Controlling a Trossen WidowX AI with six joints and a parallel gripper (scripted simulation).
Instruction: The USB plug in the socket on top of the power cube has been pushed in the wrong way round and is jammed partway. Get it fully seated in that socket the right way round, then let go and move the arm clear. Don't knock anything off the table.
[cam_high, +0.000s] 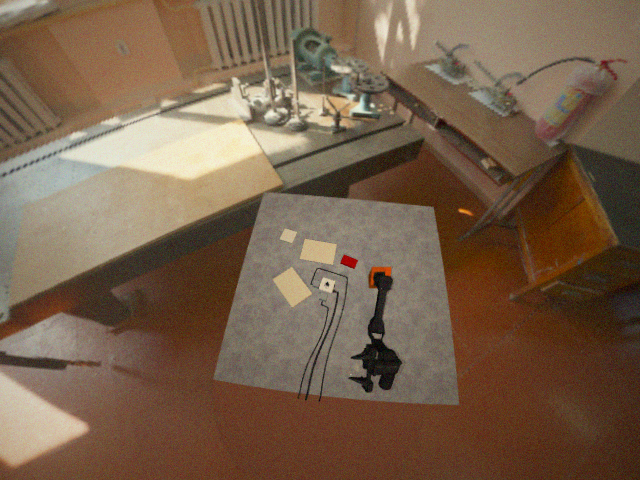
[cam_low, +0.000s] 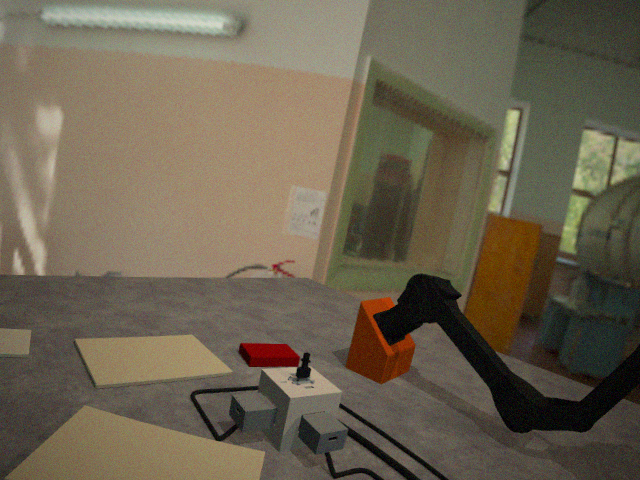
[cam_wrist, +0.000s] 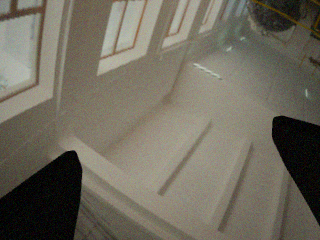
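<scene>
The white power cube (cam_high: 331, 289) (cam_low: 316, 404) stands on the grey table top. A black USB plug (cam_high: 326, 283) (cam_low: 303, 367) stands upright in the socket on its top face and sticks up well above it. Which way round the plug sits is too small to tell. My gripper (cam_high: 352, 367) (cam_wrist: 178, 144) is open and empty, its fingers wide apart. In the top view it is well away from the cube, toward the table's near right part; it is outside the exterior view. The wrist view shows only room background between the fingers, with no cube or plug.
Grey side boxes (cam_low: 252, 413) (cam_low: 323, 432) adjoin the cube. Black cables (cam_high: 324, 338) (cam_low: 385, 453) run around it and toward the near edge. A red block (cam_high: 349, 261) (cam_low: 268, 355), cream plates (cam_high: 318, 251) (cam_high: 292, 287) (cam_high: 288, 235) and an orange wedge (cam_high: 373, 273) (cam_low: 369, 351) at the arm's far end stand nearby.
</scene>
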